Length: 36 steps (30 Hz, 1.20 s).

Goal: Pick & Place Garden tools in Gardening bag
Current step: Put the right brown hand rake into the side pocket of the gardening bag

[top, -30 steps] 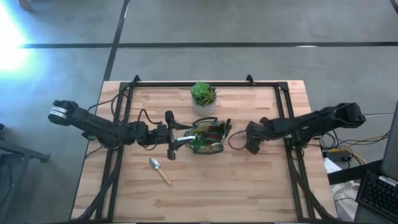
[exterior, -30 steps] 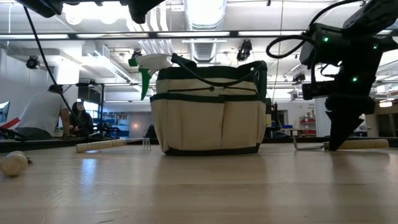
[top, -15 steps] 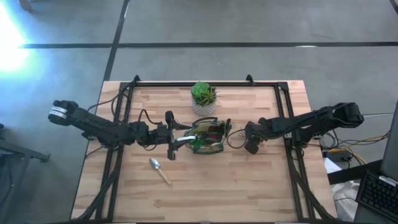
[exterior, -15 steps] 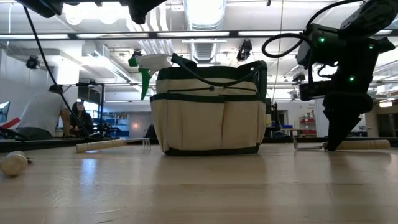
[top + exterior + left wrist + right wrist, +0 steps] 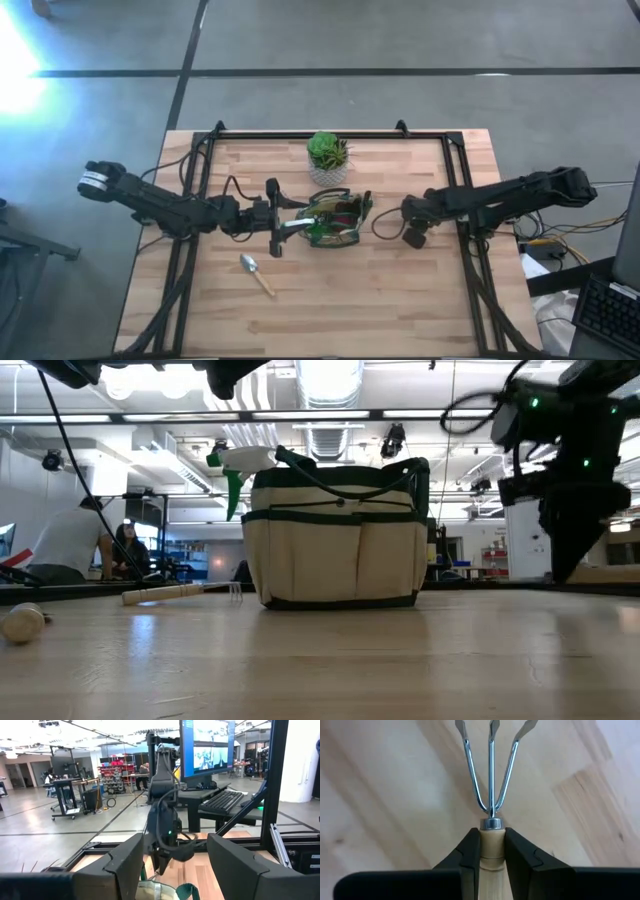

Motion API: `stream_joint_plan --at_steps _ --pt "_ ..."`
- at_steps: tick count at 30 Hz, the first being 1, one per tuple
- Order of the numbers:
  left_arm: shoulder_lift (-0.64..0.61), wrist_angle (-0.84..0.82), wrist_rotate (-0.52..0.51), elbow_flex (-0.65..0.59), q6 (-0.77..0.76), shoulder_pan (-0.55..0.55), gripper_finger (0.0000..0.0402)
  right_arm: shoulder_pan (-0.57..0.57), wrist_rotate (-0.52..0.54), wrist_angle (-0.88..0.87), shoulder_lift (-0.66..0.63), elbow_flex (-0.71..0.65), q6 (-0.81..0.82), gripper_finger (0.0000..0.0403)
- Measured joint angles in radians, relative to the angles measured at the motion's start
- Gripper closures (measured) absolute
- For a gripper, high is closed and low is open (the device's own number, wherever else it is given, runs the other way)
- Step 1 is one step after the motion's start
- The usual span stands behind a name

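Observation:
The tan gardening bag [image 5: 335,218] [image 5: 340,535] with dark green trim stands mid-table. A green-and-white tool [image 5: 238,465] sticks out of its left end. My right gripper [image 5: 411,234] [image 5: 492,840], right of the bag, is shut on a wooden-handled rake fork [image 5: 491,775] whose three tines point away from the fingers. My left gripper [image 5: 276,230] [image 5: 175,857] stands open at the bag's left end; I cannot tell whether it touches the bag. A silver trowel [image 5: 257,272] lies flat near the front left. Another wooden-handled forked tool [image 5: 180,593] lies left of the bag. My right gripper pinches the rake fork's wooden handle [image 5: 491,852] between its two fingers, just behind the metal collar at the tine end. The fingers point nearly straight down across the handle, coming from above. The handle's free end [image 5: 612,573] shows a little above the table.
A green plant in a white pot [image 5: 327,155] stands behind the bag near the far edge. Dark frame rails [image 5: 460,180] run along the table's sides and back. People sit in the room beyond the table [image 5: 70,545]. Bare wood lies at the front right [image 5: 400,300].
My right gripper has risen and drawn back toward the table's right edge. The rake fork, which lay flat on the table under it, has gone up with it and no longer rests there.

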Motion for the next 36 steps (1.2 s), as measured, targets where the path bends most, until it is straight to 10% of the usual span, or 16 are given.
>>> stream_joint_plan --at_steps 20,36 --pt "0.0 -0.006 0.0 -0.001 0.0 0.0 0.018 0.294 0.345 -0.21 -0.095 0.298 0.252 0.0355" --pt "0.0 -0.012 0.0 -0.002 0.0 0.0 0.018 0.757 1.024 0.089 0.066 0.341 0.377 0.0355"
